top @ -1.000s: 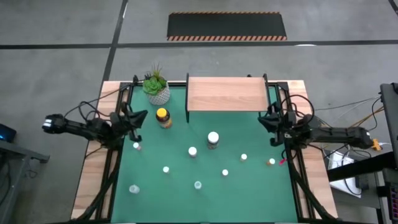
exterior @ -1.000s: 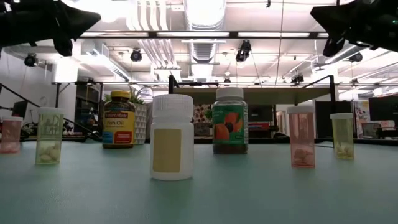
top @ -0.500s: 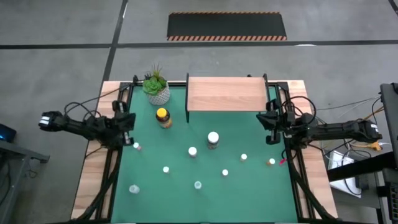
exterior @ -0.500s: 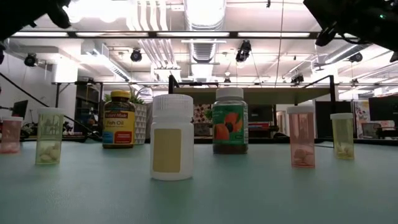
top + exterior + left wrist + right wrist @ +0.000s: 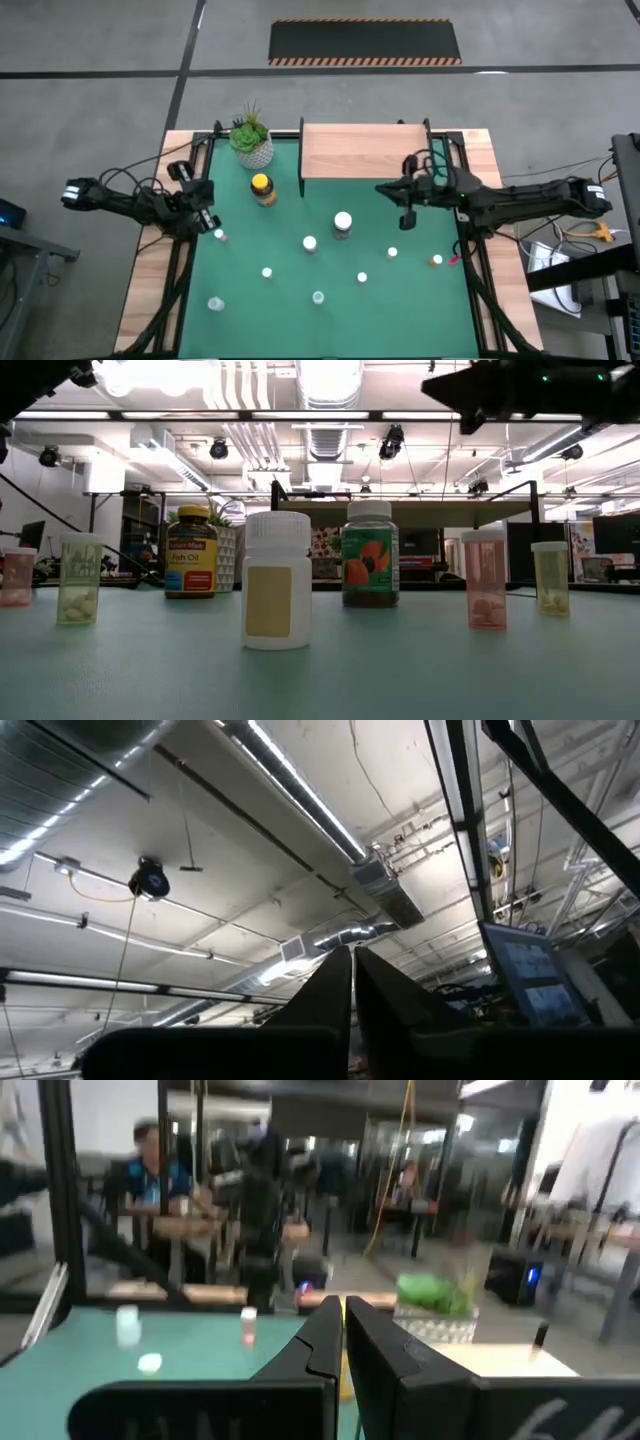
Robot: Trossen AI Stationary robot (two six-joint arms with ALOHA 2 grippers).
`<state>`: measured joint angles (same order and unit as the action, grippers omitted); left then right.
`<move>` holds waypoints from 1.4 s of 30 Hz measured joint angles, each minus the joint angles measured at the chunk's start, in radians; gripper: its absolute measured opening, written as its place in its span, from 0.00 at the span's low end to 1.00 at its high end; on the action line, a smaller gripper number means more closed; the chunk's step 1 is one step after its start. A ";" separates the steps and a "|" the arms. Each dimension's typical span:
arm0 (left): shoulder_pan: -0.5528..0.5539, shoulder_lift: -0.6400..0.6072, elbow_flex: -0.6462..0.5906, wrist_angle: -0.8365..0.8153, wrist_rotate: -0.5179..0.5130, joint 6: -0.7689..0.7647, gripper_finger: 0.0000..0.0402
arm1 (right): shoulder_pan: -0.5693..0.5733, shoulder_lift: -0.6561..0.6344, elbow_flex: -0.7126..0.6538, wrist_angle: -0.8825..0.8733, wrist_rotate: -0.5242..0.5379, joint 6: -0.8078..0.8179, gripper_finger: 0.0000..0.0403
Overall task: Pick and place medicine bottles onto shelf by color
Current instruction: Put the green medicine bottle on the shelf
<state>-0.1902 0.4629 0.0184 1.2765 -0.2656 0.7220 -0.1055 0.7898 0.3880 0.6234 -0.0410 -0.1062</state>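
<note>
Green table (image 5: 240,310) scattered with bottles (image 5: 343,224) awaiting sorting — shelf (image 5: 362,150) bare; right gripper (image 5: 388,188) reaches out closed, left gripper (image 5: 185,172) closed — both empty.

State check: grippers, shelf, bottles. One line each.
left gripper: shut, empty, at the table's left edge
right gripper: shut, empty, over the mat in front of the shelf
shelf: top bare, no bottles on it
fish oil jar: upright, lid on
white bottle: upright, capped
pink vial: upright, capped

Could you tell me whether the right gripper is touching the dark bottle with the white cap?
Apart. The high view shows green mat between the right gripper and the dark bottle.
</note>
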 joint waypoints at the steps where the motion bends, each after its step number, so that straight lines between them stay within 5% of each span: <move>1: 0.000 0.000 -0.004 -0.001 -0.002 0.000 0.00 | 0.004 0.013 0.035 -0.038 -0.013 0.001 0.02; 10: 0.000 -0.015 -0.009 -0.002 -0.053 -0.001 0.00 | 0.127 0.198 0.331 -0.366 -0.103 0.011 0.02; 20: 0.000 -0.014 -0.010 -0.005 -0.053 -0.009 0.00 | 0.257 0.438 0.672 -0.824 0.165 0.036 0.02; 31: 0.000 -0.021 -0.011 -0.001 -0.053 -0.009 0.00 | 0.253 0.694 1.025 -1.284 0.173 0.174 0.04; 36: 0.000 -0.031 -0.010 -0.001 -0.053 -0.008 0.00 | 0.249 0.762 1.098 -1.367 0.174 0.235 0.17; 42: 0.000 -0.040 -0.009 -0.002 -0.053 -0.001 0.00 | 0.243 0.820 1.107 -1.432 0.225 0.359 0.44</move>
<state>-0.1902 0.4232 0.0090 1.2748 -0.3191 0.7213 0.1375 1.6093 1.4952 -0.8088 0.1841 0.2525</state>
